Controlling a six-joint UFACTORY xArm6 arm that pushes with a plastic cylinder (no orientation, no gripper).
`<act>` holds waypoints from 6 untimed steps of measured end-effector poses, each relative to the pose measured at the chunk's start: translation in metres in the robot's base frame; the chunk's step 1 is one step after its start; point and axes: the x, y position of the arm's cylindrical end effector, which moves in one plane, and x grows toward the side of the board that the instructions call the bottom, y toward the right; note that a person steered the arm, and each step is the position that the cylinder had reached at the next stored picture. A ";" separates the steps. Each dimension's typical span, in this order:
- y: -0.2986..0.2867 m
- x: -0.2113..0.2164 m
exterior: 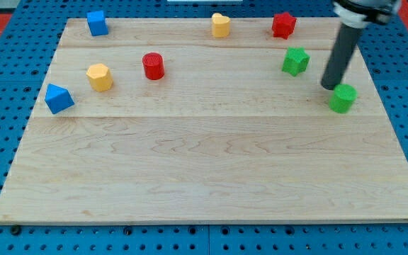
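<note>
Green cylinder (343,98) sat touching my tip (329,86), just to its right in the view; the green star (295,61) lay near, up-left. No pincer was fitted. Red star (283,25) stood farther toward the tabletop's (211,177) top edge.

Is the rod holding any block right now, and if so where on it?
Nothing is held. My tip rests just off the upper-left edge of the green cylinder; contact cannot be told.

Two green blocks (295,61), two red (153,66), two yellow (99,76), two blue (59,98); pale wooden board (204,170).
</note>
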 end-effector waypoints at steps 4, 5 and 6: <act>0.041 0.066; 0.046 0.098; 0.006 0.086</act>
